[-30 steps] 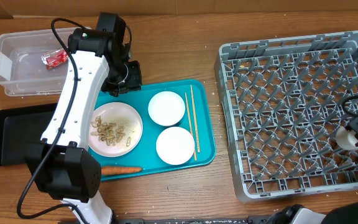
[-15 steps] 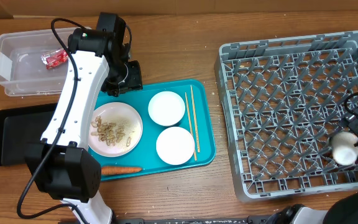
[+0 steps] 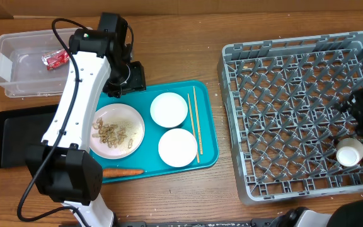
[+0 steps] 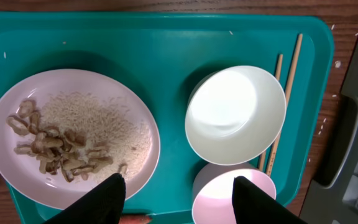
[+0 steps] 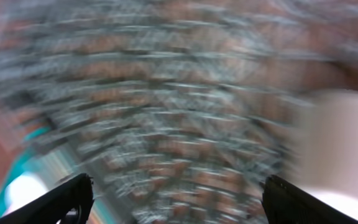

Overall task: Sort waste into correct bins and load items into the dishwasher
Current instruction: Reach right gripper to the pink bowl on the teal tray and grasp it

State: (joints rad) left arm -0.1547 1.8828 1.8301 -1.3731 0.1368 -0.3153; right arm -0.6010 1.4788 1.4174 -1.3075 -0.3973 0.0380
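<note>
In the right near corner of the grey rack [image 3: 295,94], a small white cup [image 3: 350,152] sits mouth down, free of the right hand [image 5: 178,185], whose fingers stand spread wide above the blurred lattice. On the teal tray [image 3: 210,151] lie a plate [image 3: 116,130] of beige food bits [image 4: 55,146], a white bowl [image 3: 169,109], a second bowl [image 3: 178,147] and two chopsticks [image 3: 195,123], with a carrot [image 3: 123,171] at its near edge. The left hand [image 4: 179,182] hangs over the tray, fingers apart, gripping nothing. A red wrapper [image 3: 56,59] lies in the clear tub [image 3: 17,69] on the desk [image 3: 188,57]

White cup [image 3: 350,152] upside down in grey rack [image 3: 282,94], red wrapper [image 3: 56,59] in tub [image 3: 5,81]
</note>
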